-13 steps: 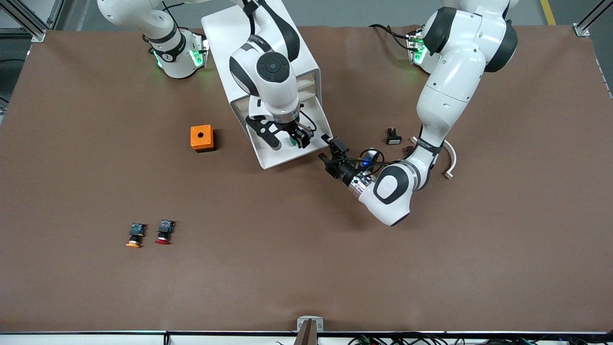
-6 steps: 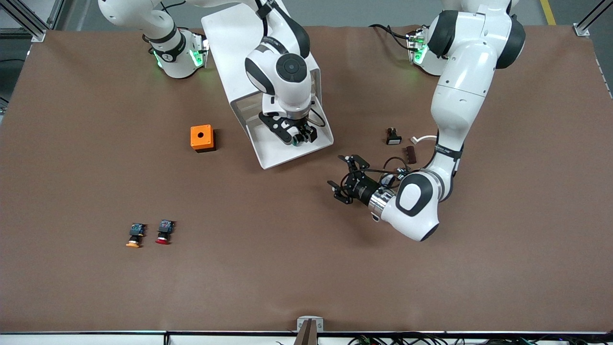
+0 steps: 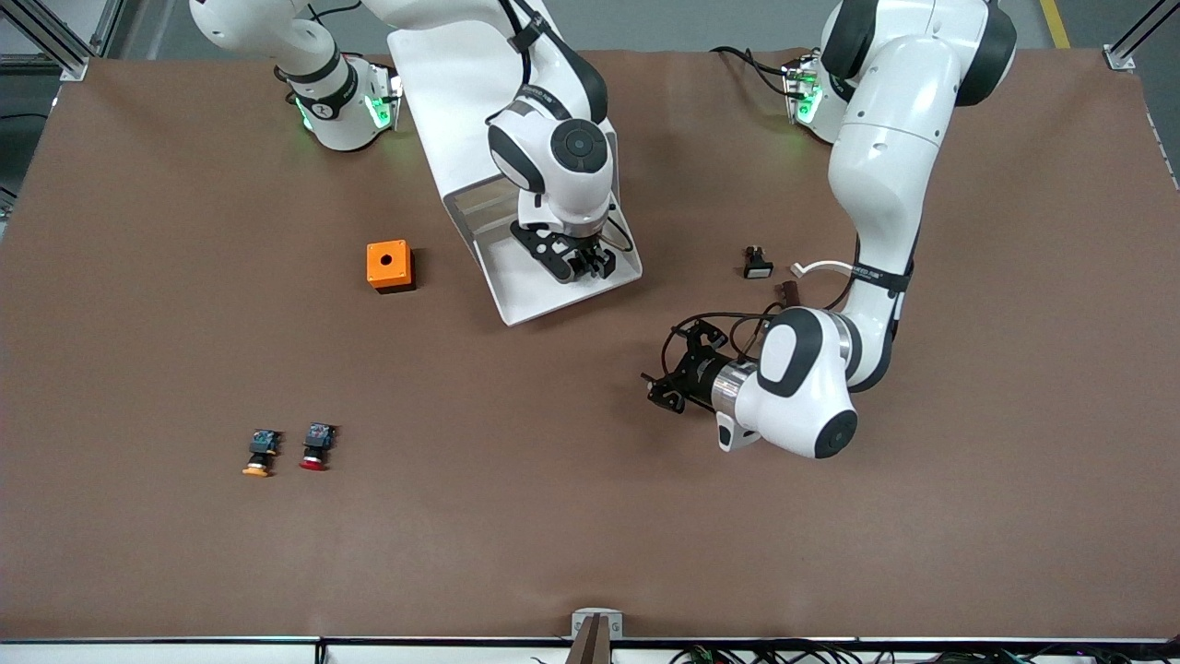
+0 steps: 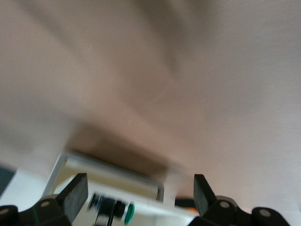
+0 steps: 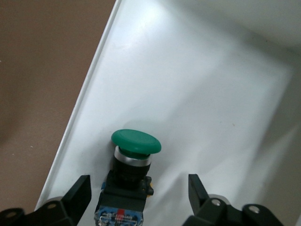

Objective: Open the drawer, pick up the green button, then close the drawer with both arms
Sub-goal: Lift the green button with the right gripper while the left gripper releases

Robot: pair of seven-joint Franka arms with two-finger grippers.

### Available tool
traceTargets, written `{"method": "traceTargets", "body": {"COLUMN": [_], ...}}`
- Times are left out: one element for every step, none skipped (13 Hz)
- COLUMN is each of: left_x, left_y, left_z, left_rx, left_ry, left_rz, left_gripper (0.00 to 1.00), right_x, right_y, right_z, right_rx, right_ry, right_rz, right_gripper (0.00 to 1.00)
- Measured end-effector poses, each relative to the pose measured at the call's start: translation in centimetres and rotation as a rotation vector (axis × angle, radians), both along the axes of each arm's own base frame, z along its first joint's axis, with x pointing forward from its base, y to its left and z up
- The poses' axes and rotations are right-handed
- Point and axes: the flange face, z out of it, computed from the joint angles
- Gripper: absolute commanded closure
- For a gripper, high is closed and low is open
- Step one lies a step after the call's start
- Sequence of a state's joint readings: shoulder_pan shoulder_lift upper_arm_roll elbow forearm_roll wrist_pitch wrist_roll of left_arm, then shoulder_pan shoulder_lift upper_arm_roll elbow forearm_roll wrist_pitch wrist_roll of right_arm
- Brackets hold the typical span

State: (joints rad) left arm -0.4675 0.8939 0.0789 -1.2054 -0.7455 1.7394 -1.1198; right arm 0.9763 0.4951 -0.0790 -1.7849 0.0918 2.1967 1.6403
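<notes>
The white drawer stands pulled out of the white cabinet. The green-capped button lies on its side on the drawer floor by a side wall. My right gripper is down in the drawer, open; in the right wrist view its fingers straddle the button's black body without touching it. In the front view the gripper hides the button. My left gripper is open and empty, low over bare table in front of the drawer. The left wrist view shows the drawer and the button farther off, blurred.
An orange box with a hole stands beside the drawer toward the right arm's end. An orange-capped button and a red-capped button lie nearer the camera. A small black-and-white part, a brown piece and a white curved piece lie by the left arm.
My left gripper has pulled away from the drawer's front corner, out over bare table nearer the camera. My right gripper has come down in the drawer and settled around the button.
</notes>
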Motion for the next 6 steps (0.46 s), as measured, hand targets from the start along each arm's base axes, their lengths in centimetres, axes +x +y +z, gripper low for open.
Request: {"method": "traceTargets", "body": {"left_x": [0.2,0.3,0.1,-0.2,-0.7,-1.4], "left_y": [-0.8,-1.8,-2.9,-4.3,-5.4,-6.4], "left_z": [0.8,1.5,2.1,2.5,2.7,2.5], "left_rx": [0.032,0.062,0.089,0.112,0.13,0.147], "left_ry": [-0.079,-0.153,-0.217,-0.275,-0.315,-0.338], "left_rz": [-0.019,-0.041,-0.065,-0.092,-0.117,-0.145], "left_gripper": [0.01,0.01,0.01,0.01,0.01,0.01], "right_x": [0.1,0.2,0.2,0.2,0.2,0.2], "right_y": [0.1,0.2,0.3,0.3,0.3,0.4], "right_z": [-0.1,-0.2,-0.3,-0.3,-0.2,-0.2], "right_rx": [0.0,0.0,-0.001,0.0,0.001,0.002], "right_ry": [-0.001,-0.001,-0.001,-0.001,-0.002,-0.003], "right_rz": [0.0,0.0,0.0,-0.001,-0.001,0.0], "right_gripper": [0.57,0.72,0.86,0.97,1.0,1.0]}}
